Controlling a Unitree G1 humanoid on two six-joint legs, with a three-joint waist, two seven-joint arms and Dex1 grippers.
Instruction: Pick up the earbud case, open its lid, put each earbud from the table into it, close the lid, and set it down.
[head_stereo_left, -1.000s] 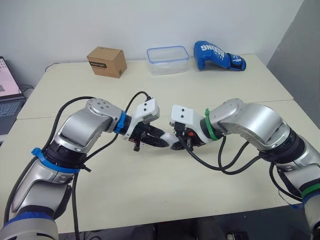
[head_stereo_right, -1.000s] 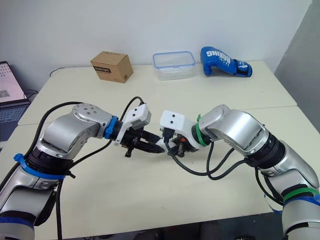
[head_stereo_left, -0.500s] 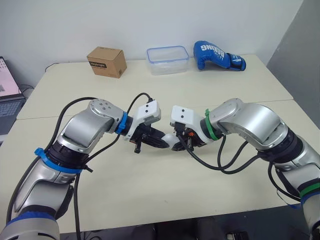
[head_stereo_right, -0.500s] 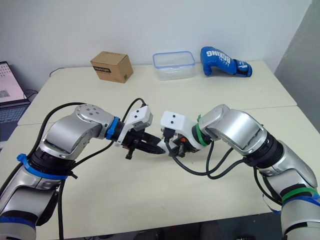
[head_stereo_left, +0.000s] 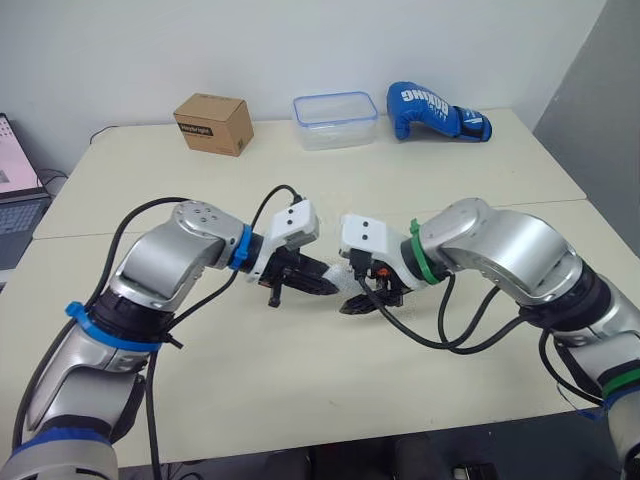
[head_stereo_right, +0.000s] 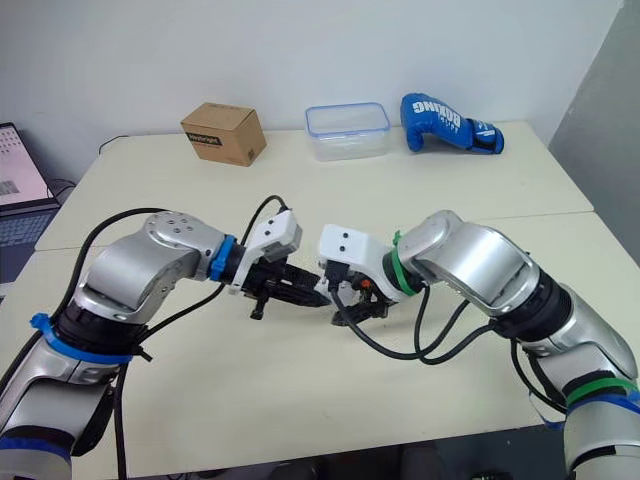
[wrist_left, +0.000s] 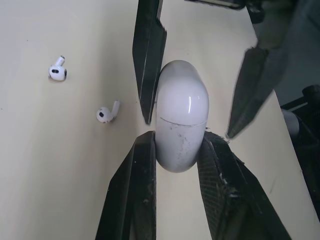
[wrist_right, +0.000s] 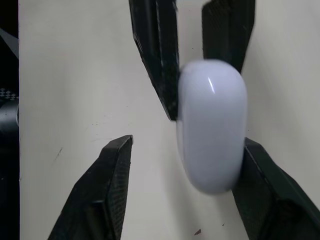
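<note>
— How will that glossy white pill-shaped plastic earbud case (wrist_left: 181, 122) handle?

— Light, rigid and slick, I'd judge; a rounded shell like that could squirt out of a pinch. The left gripper (head_stereo_left: 320, 285) clamps its lower body from both sides, low over the beige table (head_stereo_left: 300, 370) between the two arms. The hold belongs below the seam, leaving the lid free.

— And the right gripper (wrist_right: 186, 142)?

— Its fingers are spread wide astride the lid end. One seems to lie against the shell, the other is well clear. It should catch the lid's edge rather than squeeze.

— The earbuds?

— One small white stemmed earbud (wrist_left: 107, 112) lies on the table near the case, a second earbud (wrist_left: 57, 69) farther off.

— Anything changed over the last second?

— The right gripper has opened wider. The left grip has tightened on the case.
</note>
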